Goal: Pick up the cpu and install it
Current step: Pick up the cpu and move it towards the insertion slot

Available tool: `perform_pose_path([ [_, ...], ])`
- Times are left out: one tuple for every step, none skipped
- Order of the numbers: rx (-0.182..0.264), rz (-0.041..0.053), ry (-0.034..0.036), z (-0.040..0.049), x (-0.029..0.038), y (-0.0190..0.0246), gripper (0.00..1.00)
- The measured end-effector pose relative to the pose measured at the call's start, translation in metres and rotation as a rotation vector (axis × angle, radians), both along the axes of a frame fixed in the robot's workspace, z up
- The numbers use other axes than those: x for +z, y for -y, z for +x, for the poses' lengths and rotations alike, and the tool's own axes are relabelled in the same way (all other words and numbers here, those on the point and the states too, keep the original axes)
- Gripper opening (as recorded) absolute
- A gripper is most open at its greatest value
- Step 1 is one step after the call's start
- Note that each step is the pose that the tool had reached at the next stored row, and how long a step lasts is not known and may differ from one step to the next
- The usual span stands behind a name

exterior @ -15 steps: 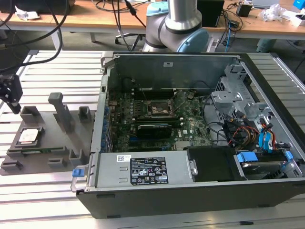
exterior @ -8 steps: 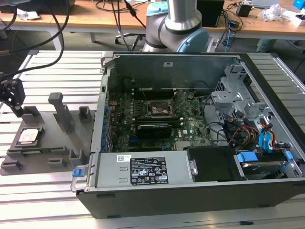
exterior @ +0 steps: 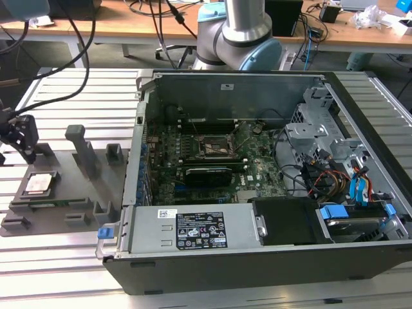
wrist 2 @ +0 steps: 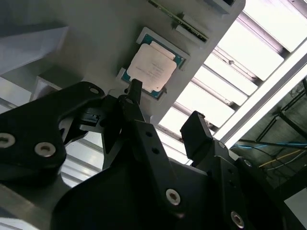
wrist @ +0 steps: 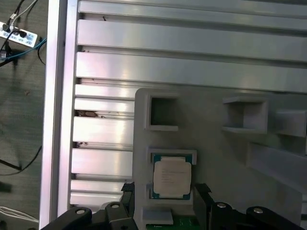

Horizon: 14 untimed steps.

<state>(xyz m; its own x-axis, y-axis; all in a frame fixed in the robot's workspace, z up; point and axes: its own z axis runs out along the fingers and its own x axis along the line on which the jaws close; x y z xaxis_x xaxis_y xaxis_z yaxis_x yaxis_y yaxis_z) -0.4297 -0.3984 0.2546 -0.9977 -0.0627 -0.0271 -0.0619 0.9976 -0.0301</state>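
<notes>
Fingers (wrist 2: pixel 135 93) were apart with nothing between them, so the gripper (exterior: pixel 28 156) was empty. The cpu (wrist: pixel 171 178) was below and off to one side of the fingertips, lying flat in its pocket on the grey fixture plate (wrist: pixel 211 158). I was hovering, with no contact. Only the first wrist view showed the chip between the two fingers, with the silvery top facing up at me. Judgement: this was the approach stage of the pick, with nothing grasped and nothing installed. The grab calls for a move over the chip, then a straight descent, fingers square to the chip's opposite edges and low enough to catch the thin rim without scraping the pocket walls. In the exterior view my gripper hung roughly vertical over the plate, well apart from my arm base (exterior: pixel 238 35). The base stood behind the open computer case (exterior: pixel 257 261), toward the exterior view's right. The socket (exterior: pixel 215 147) on the motherboard (exterior: pixel 257 170) was far from the fingers and looked unfilled, though I couldn't be sure. The plate and case both sat on the slotted metal table (exterior: pixel 64 264).
</notes>
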Motion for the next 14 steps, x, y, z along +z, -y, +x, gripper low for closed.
perform_pose_path([
  [0.000, 0.0000, 0.0000, 0.0000, -0.0019, 0.0000, 0.60],
  [0.000, 0.0000, 0.0001, 0.0001, -0.0036, 0.0000, 0.60],
  [0.000, 0.0000, 0.0001, 0.0001, -0.0056, 0.0000, 0.60],
  [0.000, 0.0000, 0.0000, 0.0001, -0.0073, 0.0000, 0.60],
  [0.000, 0.0000, -0.0001, 0.0001, -0.0091, 0.0000, 0.60],
  [0.000, 0.0000, 0.0000, 0.0002, -0.0109, 0.0000, 0.60],
  [0.000, -0.0001, 0.0000, 0.0002, -0.0130, 0.0000, 0.60],
  [0.000, 0.0000, 0.0000, 0.0002, -0.0146, 0.0000, 0.60],
  [0.000, -0.0001, 0.0000, 0.0003, -0.0168, 0.0000, 0.60],
  [0.000, 0.0000, 0.0000, 0.0003, -0.0193, 0.0000, 0.60],
  [0.000, 0.0000, 0.0000, 0.0003, -0.0211, 0.0000, 0.60],
  [0.000, 0.0000, 0.0000, 0.0004, -0.0245, 0.0000, 0.60],
  [0.000, 0.0000, 0.0000, 0.0005, -0.0276, 0.0000, 0.60],
  [0.000, 0.0000, 0.0000, 0.0006, -0.0307, 0.0000, 0.60],
])
